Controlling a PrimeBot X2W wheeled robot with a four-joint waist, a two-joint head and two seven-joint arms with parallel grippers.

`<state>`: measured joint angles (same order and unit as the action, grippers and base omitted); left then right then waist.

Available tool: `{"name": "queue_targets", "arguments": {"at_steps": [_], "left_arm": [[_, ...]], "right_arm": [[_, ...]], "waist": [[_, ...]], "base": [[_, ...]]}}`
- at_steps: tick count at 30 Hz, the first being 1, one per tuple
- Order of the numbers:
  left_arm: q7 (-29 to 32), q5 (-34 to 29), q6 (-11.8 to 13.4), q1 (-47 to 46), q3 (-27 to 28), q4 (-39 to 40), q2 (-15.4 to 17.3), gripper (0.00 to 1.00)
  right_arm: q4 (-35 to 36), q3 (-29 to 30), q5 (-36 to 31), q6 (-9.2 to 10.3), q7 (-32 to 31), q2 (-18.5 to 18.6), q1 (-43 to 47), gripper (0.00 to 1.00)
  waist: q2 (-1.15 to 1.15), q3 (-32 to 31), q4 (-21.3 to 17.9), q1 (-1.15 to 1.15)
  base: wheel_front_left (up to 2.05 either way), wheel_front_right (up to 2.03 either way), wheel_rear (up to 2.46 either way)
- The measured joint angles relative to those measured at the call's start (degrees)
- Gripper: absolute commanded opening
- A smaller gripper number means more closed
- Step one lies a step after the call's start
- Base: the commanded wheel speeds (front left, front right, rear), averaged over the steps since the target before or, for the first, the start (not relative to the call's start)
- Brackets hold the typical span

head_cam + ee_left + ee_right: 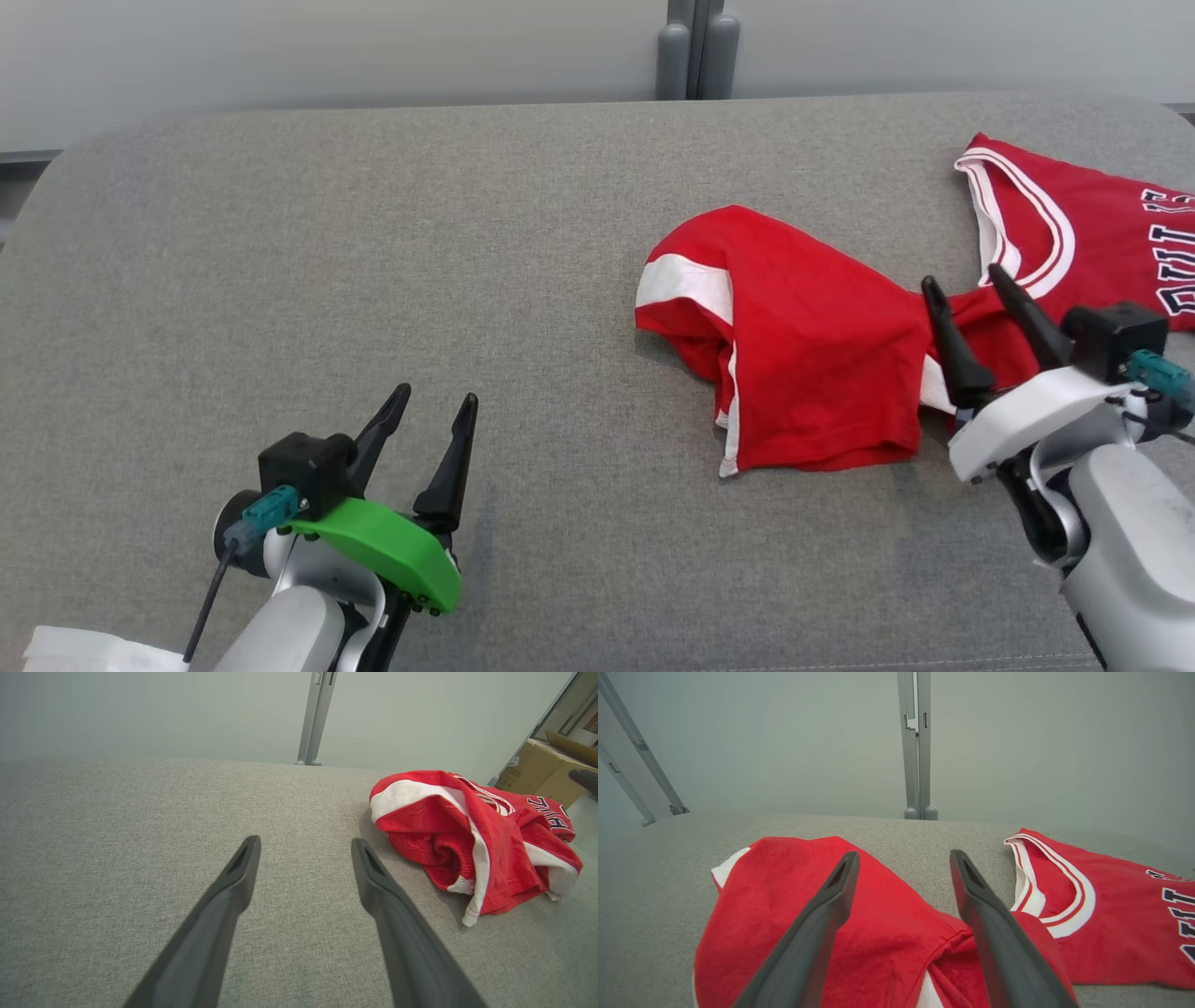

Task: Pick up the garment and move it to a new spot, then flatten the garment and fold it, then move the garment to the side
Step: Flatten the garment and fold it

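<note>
Nearest you, at the lower left of the head view, your left gripper (437, 394) hangs over the bare grey fabric surface (373, 233) with its fingers spread, holding nothing. At the lower right, your right gripper (962, 275) is spread too, its fingers either side of the red garment's (803, 373) bunched middle; you cannot tell whether they touch it. The garment lies crumpled at centre right, stopping short of the right edge.

Soft matt cloth garment (803, 373), tabletop (373, 280) w/ coarse grey woven fabric cover.
</note>
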<state>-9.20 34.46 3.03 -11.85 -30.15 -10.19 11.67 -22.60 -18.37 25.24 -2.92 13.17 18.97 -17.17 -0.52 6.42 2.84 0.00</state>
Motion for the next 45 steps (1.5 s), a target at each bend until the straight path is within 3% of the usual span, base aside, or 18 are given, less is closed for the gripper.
{"name": "queue_targets", "arguments": {"at_steps": [11,23,27,40,42,43,44,45], "left_arm": [[0.1,0.1,0.0,0.2,-0.9,0.2,0.0,1.0],[0.6,0.1,0.0,0.2,-1.4,1.2,-0.3,1.0],[0.6,0.1,0.0,0.1,-1.4,1.2,-0.4,1.0],[0.6,0.1,0.0,0.1,-1.4,1.1,-0.9,1.0],[0.5,0.1,0.0,0.1,-1.4,1.0,-1.0,1.0],[0.3,0.1,0.0,0.1,-1.4,1.0,-1.0,1.0],[0.3,0.1,0.0,0.1,-1.4,1.0,-1.0,1.0],[0.3,0.1,0.0,0.1,-1.4,1.0,-1.0,1.0]], "right_arm": [[4.1,-10.9,-3.7,-2.63,0.3,-3.0,5.8,1.0],[1.4,-17.2,-4.5,-3.05,-5.9,-6.8,8.2,1.0],[-1.2,-16.7,-4.8,-1.09,-8.8,-7.6,7.6,1.0],[-4.6,-14.9,-5.1,2.52,-13.0,-9.7,3.4,1.0],[-5.1,-14.8,-5.0,2.55,-13.1,-10.1,3.1,0.4],[-5.2,-14.7,-5.0,2.68,-13.1,-10.2,2.8,0.27],[-5.3,-14.6,-5.0,3.02,-13.1,-10.2,2.4,0.0],[-5.4,-14.3,-5.0,3.07,-13.2,-10.2,2.2,0.0]], "waist": [[0.0,-1.3,-0.6,0.0],[0.0,0.0,1.5,0.0],[0.0,0.6,2.2,0.0],[0.0,2.0,4.2,0.0],[0.0,2.2,4.4,0.0],[0.0,2.3,4.4,0.0],[0.0,2.3,4.4,0.0],[0.0,2.4,4.4,0.0]], "base": [[0.0,0.0,0.0],[0.0,0.0,0.0],[0.0,0.0,0.0],[0.0,0.0,0.0],[0.0,0.0,0.0],[0.0,0.0,0.0],[0.0,0.0,0.0],[0.0,0.0,0.0]]}}
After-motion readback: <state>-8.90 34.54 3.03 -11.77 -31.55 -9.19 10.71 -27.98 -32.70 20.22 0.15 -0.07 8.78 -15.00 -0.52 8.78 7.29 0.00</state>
